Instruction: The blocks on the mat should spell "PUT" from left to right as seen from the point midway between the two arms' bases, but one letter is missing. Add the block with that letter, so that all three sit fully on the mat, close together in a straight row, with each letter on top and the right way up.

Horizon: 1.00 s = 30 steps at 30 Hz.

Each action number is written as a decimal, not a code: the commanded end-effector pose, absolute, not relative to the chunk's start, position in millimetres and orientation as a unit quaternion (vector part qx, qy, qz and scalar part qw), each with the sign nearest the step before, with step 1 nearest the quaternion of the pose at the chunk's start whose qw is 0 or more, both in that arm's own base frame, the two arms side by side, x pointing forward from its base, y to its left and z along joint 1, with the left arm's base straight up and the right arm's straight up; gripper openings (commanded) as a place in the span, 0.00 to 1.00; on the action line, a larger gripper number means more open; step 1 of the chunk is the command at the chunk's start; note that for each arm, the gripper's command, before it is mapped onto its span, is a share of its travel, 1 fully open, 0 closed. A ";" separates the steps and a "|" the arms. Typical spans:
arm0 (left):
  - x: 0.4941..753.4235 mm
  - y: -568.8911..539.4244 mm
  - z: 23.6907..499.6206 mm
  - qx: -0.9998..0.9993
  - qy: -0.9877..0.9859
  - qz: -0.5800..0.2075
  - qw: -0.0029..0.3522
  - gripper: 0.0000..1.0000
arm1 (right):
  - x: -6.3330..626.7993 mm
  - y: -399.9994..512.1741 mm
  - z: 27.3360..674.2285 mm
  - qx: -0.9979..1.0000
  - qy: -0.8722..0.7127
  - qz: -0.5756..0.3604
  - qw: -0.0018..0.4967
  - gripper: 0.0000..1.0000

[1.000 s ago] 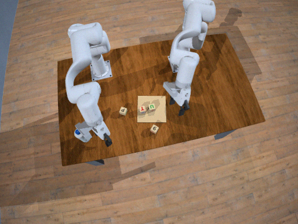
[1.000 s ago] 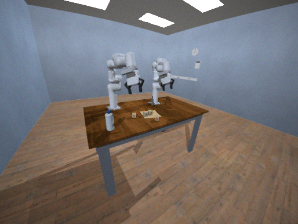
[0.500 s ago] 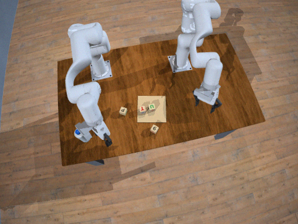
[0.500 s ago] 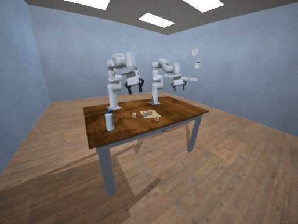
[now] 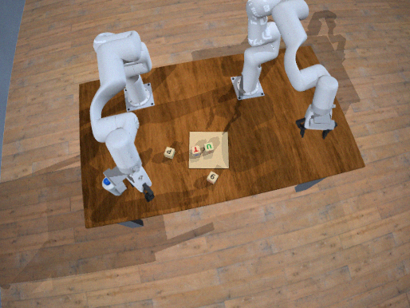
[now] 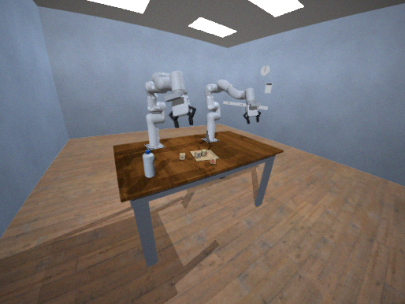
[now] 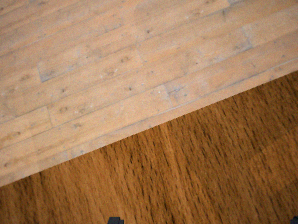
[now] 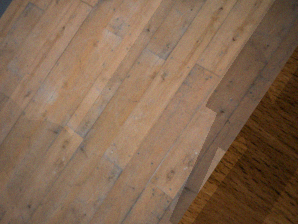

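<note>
In the top view, the P block point(image 5: 169, 152) point(image 6: 182, 156) sits on the counter point(image 5: 271, 152) point(image 6: 236, 150), left of the mat point(image 5: 219, 161) point(image 6: 209, 157). Its letter faces up, its head pointing roughly toward the frame's bottom; the cube presents no distinct long axis. T block point(image 5: 195, 150) point(image 6: 198, 153) and U block point(image 5: 209, 147) point(image 6: 204, 153) occupy the mat. Left gripper point(image 5: 314, 136) point(image 6: 253, 121) point(image 7: 205, 220), right of frame: spread. Right gripper point(image 5: 148, 193) point(image 6: 183, 124), lower left: spread.

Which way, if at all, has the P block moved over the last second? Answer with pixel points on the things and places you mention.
No visible move: in the top view the P block point(image 5: 169, 152) point(image 6: 182, 156) keeps the same gap off the T-block point(image 5: 195, 150) point(image 6: 198, 154) side of the mat point(image 5: 201, 162) point(image 6: 206, 158).
</note>
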<state>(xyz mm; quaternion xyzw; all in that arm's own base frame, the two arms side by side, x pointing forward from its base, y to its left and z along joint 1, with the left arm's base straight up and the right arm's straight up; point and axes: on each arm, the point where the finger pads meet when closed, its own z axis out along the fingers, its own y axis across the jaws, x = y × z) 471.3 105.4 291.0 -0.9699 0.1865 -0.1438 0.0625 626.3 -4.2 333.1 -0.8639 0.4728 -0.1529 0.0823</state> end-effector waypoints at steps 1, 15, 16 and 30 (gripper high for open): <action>454.0 161.5 288.6 -0.981 0.122 -0.132 0.066 1.00 | 626.8 -4.2 335.6 -0.864 0.473 -0.155 0.083 1.00; 356.2 288.3 275.8 -0.984 -0.147 -0.087 0.055 1.00 | 626.8 -4.2 335.6 -0.864 0.473 -0.155 0.083 1.00; 356.2 288.3 275.8 -0.984 -0.147 -0.087 0.055 1.00 | 626.8 -4.2 335.6 -0.864 0.473 -0.155 0.083 1.00; 223.2 374.8 264.2 -0.922 -0.382 -0.051 0.038 1.00 | 626.8 -4.2 335.6 -0.864 0.473 -0.155 0.083 1.00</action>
